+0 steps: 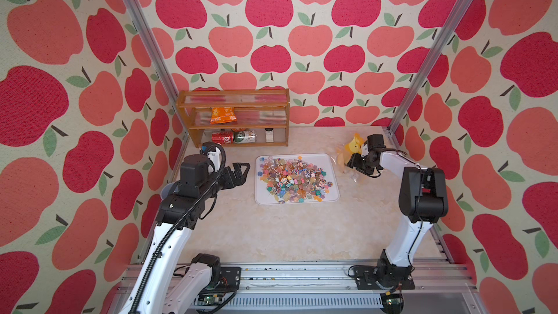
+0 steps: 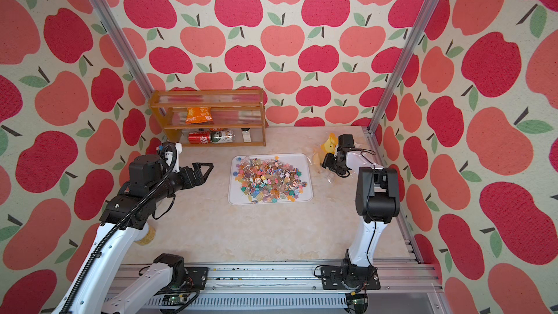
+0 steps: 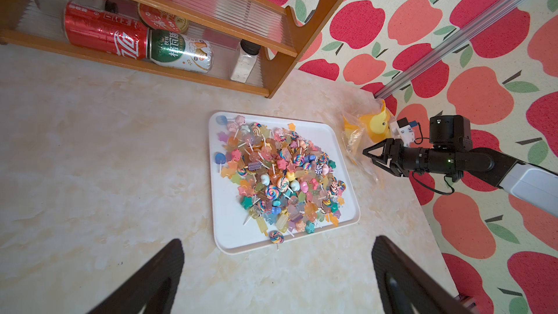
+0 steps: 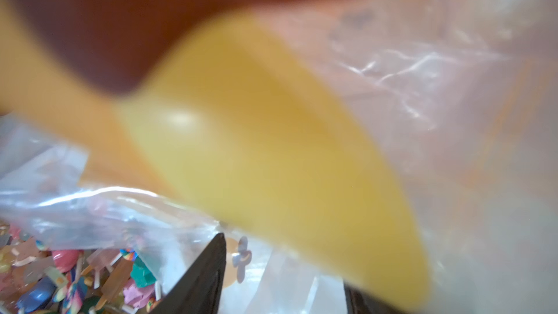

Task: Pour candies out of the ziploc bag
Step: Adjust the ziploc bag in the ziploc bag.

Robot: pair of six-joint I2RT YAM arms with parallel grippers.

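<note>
The candies point(image 1: 294, 181) point(image 2: 270, 181) point(image 3: 280, 173) lie heaped on a white tray point(image 1: 327, 163) point(image 3: 229, 231) in mid-table. The ziploc bag point(image 1: 353, 144) point(image 2: 329, 143) point(image 3: 373, 122), clear with yellow-orange print, stands crumpled just right of the tray. My right gripper point(image 1: 351, 161) point(image 2: 325, 161) is in among it. In the right wrist view the bag point(image 4: 271, 146) drapes over the lens, and the right gripper point(image 4: 283, 264) has its fingers apart with loose film between them. My left gripper point(image 1: 246, 170) point(image 2: 210, 168) point(image 3: 277, 241) hangs open and empty left of the tray.
A wooden shelf point(image 1: 234, 117) at the back left holds an orange snack packet point(image 1: 222, 115), two cans point(image 1: 234, 137) and a small bottle point(image 1: 269, 135). Metal frame posts stand at the back corners. A yellowish round object point(image 2: 148, 235) sits under the left arm.
</note>
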